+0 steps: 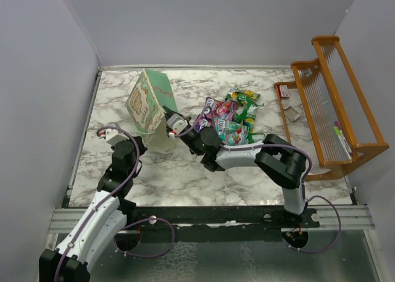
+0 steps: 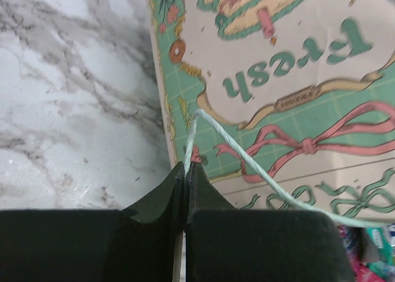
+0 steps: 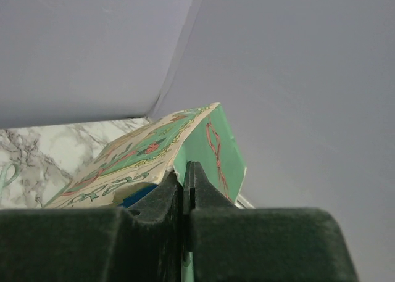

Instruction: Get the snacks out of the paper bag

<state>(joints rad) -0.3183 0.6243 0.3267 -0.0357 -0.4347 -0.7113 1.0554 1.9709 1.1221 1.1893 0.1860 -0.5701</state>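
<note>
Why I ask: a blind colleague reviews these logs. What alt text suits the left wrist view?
The left gripper, shut, pinches the pale-green string handle of a paper bag printed with an upside-down "Fresh" and a pink ribbon bow. White marble table fills the left; snack packets peek in at the lower right.

Pale marble table [image 1: 185, 177] (grey walls [image 1: 203, 23]).

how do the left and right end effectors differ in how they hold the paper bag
The left end effector pinches the pale green string handle of the paper bag; the right end effector clamps the bag's paper edge. The left one's camera looks onto the printed face, the right one's onto a corner by the narrow green side. Both are shut on the same bag.
</note>
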